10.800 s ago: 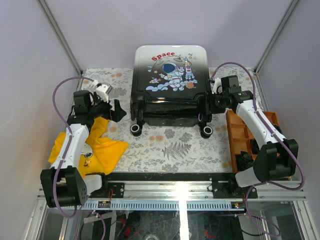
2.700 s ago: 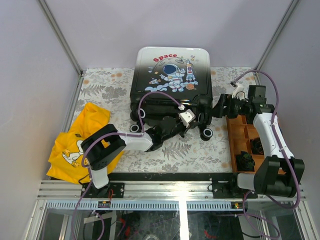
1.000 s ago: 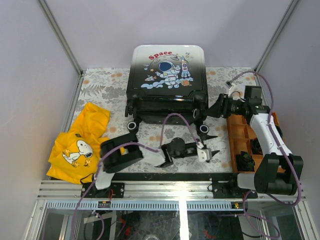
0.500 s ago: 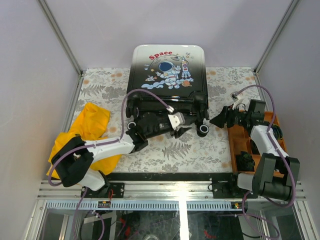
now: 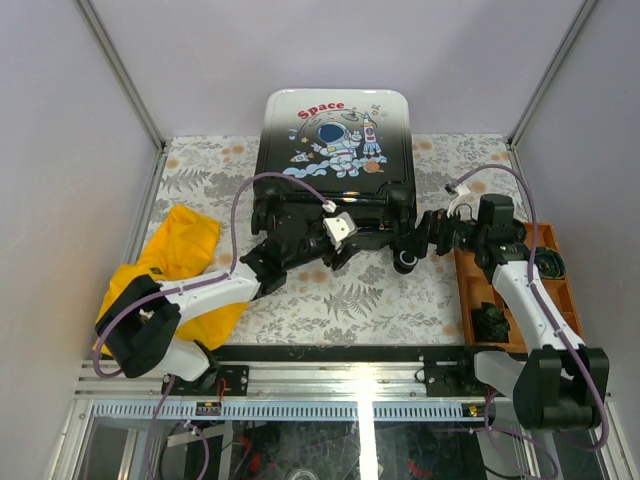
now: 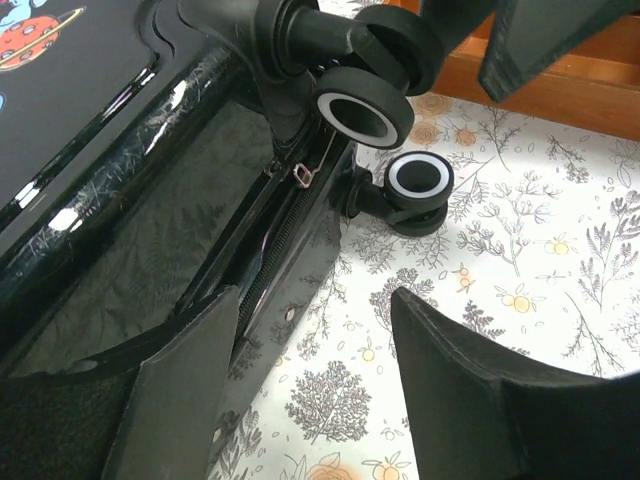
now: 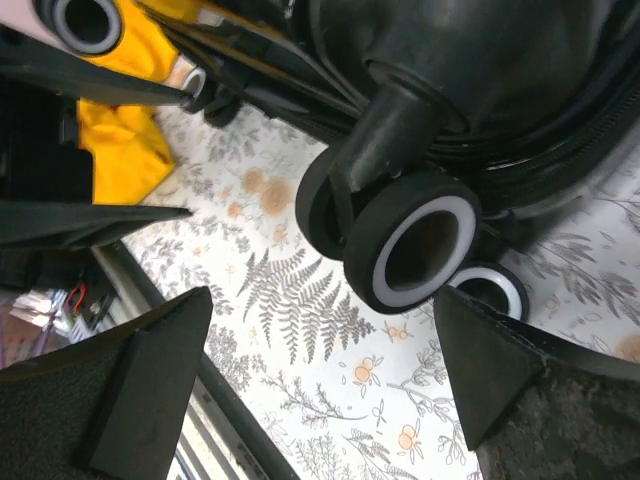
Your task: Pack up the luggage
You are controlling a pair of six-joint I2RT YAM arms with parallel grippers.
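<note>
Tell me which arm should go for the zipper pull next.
Left. The left gripper, open, hangs at the luggage's zipper seam with the pull just ahead. The right gripper, also open, faces a wheel at the corner instead.

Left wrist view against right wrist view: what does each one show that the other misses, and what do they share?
Only the left wrist view shows the metal zip pull on the seam of the small black hard-shell suitcase, a corner of the lid's cartoon print, and the edge of the orange compartment tray. Only the right wrist view shows the yellow garment on the table. Both show the suitcase's black shell, its white-and-black wheels and the floral table cover.
</note>
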